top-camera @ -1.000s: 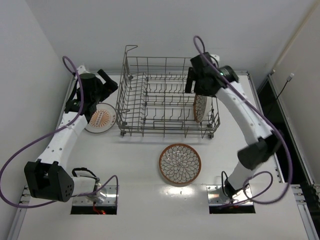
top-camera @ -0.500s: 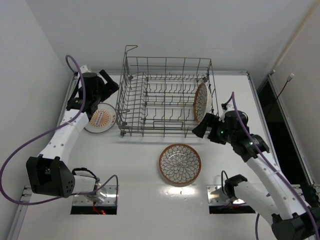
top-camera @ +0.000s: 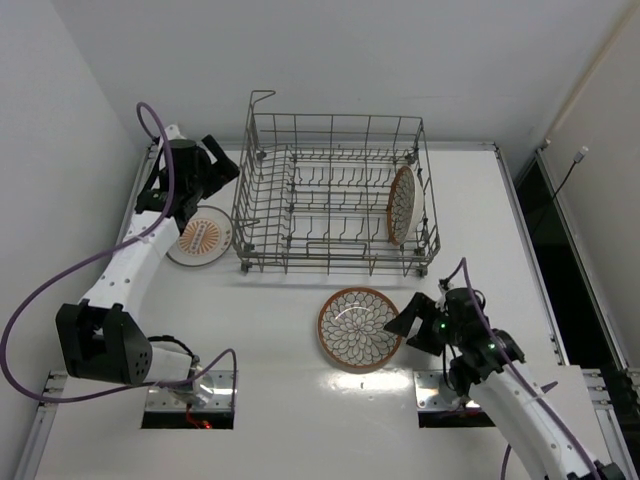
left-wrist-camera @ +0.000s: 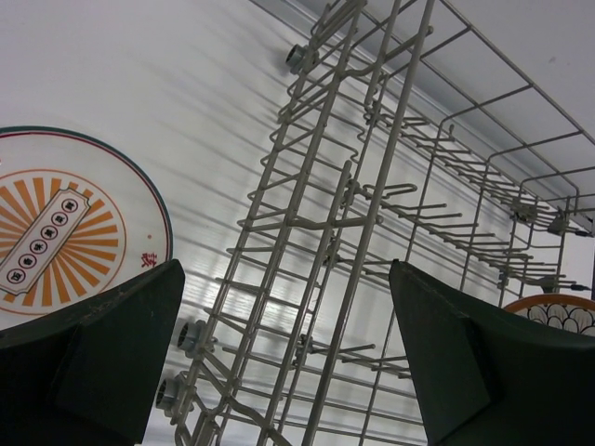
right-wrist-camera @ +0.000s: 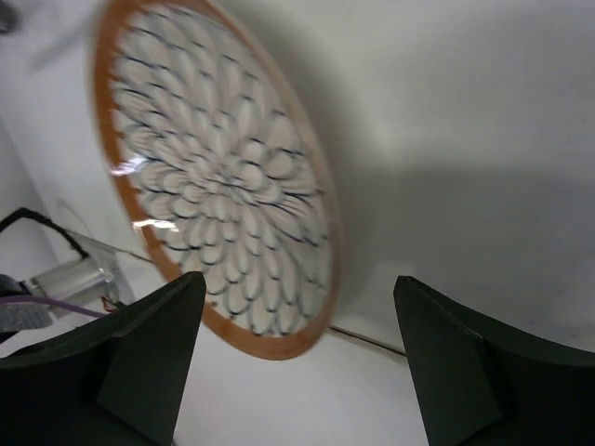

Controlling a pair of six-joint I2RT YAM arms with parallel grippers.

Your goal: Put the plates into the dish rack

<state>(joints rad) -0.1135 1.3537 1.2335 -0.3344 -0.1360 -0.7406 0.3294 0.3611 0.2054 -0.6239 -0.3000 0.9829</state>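
**One plate racked, two flat on the counter**

On a white counter (top-camera: 270, 330), toward the far side, a grey wire dish rack (top-camera: 340, 262). Inside it at the right end, a standing plate (top-camera: 402, 205), brown-rimmed with a petal pattern, on edge among the tines. Just in front of the rack, a flat plate (top-camera: 360, 329) of the same pattern, lying on the counter. Left of the rack, face up, a sunburst plate (top-camera: 203, 236), white-rimmed with an orange centre. Left tool (left-wrist-camera: 286, 269) above the sunburst plate's far edge, close to the rack's left wall, fingers wide apart, holding nothing. Right tool (right-wrist-camera: 299, 283) low, just beside the flat plate's right rim, fingers spread, empty.
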